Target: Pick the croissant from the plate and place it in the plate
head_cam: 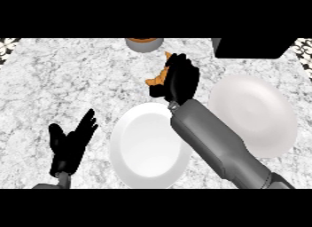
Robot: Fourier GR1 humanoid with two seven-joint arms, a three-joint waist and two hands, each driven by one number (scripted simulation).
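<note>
Pick done: my right hand (179, 80) has its fingers curled round the croissant (157, 80), above the table (67, 84) beyond both plates. Placing remains, on the white plate (142, 155) or the pinkish plate (263, 119). Left hand (70, 144) rests open.

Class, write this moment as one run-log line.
right hand: shut on croissant, above counter | left hand: open, resting lower left | white plates: bare

Matt white plates (149, 146), speckled stone counter (67, 80)
</note>
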